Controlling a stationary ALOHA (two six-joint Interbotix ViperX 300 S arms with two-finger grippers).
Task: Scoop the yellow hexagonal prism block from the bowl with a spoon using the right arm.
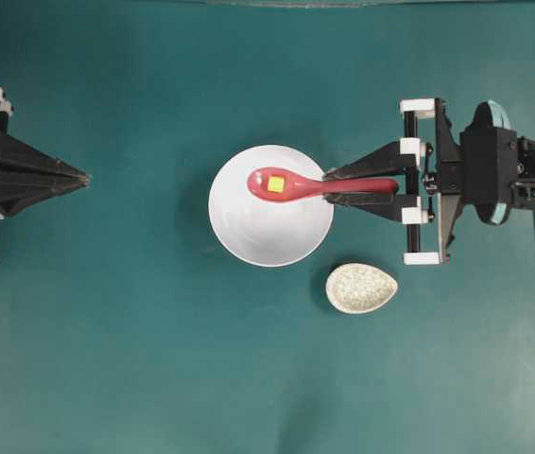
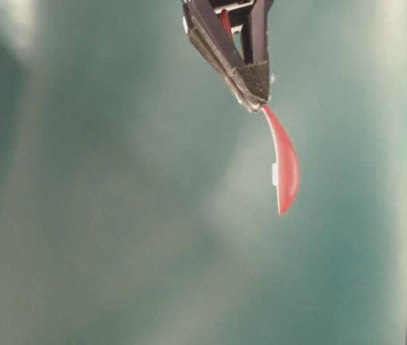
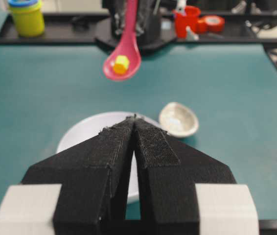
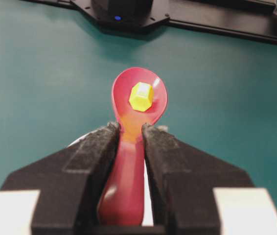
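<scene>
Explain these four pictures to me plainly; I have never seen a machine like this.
Two black robot arms face each other across a green table. One picture looks straight down, one from table level, and one from a camera on each wrist. The right claw is shut on the handle of a pink-red spoon, held above the white bowl. A small yellow hexagonal block sits in the spoon's scoop. A speckled spoon rest lies beside the bowl. The left claw is shut, empty and off to the side.
</scene>
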